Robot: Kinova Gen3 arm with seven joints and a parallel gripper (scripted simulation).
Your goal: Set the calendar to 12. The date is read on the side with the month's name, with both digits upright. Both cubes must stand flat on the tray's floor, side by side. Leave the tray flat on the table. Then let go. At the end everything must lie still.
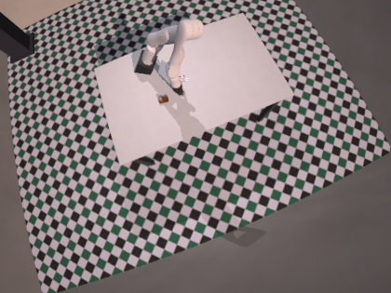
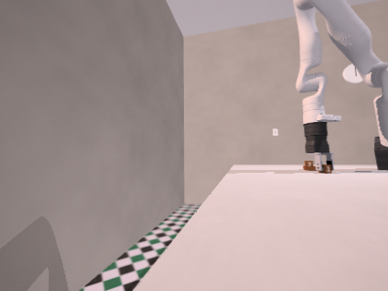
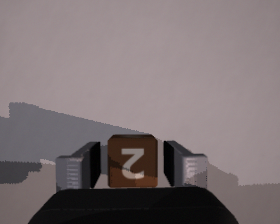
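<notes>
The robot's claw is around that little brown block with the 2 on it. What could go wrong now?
1. The jaws of the gripper stand open on either side of the cube, with small gaps. If they close off-centre, the cube could twist or slide on the table.
2. In the wrist view the 2 looks upside down, so the cube might end up in the tray with the digit not upright.

The top view looks down from far above the black two-finger gripper. The exterior view stands low at the white table's level, facing the gripper from far. The wrist view sits just behind the fingers; it and the exterior view share the brown cube between them.
</notes>
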